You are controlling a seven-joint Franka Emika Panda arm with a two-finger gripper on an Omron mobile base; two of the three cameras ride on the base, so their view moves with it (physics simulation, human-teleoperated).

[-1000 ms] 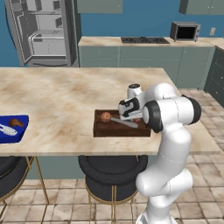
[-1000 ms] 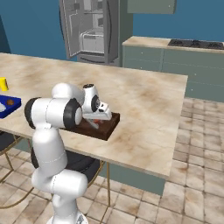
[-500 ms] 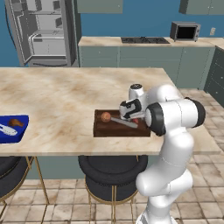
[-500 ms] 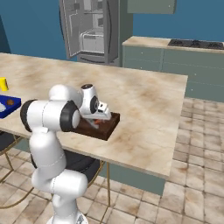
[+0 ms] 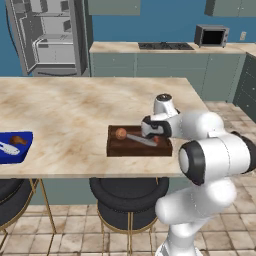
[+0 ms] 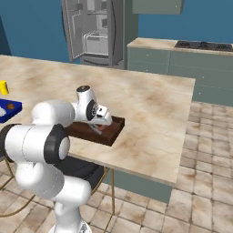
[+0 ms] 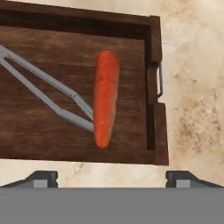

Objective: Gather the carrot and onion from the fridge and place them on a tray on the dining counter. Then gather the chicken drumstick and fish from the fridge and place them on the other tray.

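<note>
An orange carrot (image 7: pixel 106 96) lies free on the floor of the brown wooden tray (image 7: pixel 153 65), beside grey tongs (image 7: pixel 43 87). My gripper (image 7: pixel 112 179) hangs just above it, open wide, with its fingertips (image 7: pixel 41 178) well apart and nothing between them. In the left base view the tray (image 5: pixel 125 148) sits on the dining counter with a round brownish onion (image 5: pixel 120 133) at its left end. There the gripper (image 5: pixel 154 136) hovers over the tray's right end. From the right base view, the gripper (image 6: pixel 101 122) is over the same tray (image 6: pixel 116 127).
A blue tray (image 5: pixel 15 150) holding a brown item and a pale one sits at the counter's left front edge. The open fridge (image 5: pixel 45 37) stands beyond the counter. Black stools (image 5: pixel 125 200) are tucked under the counter's front. A yellow object (image 6: pixel 3 87) stands near the blue tray (image 6: pixel 9 109).
The jaws are open wide above the carrot, which still rests on the wooden tray. The arm's elbow has swung lower.
</note>
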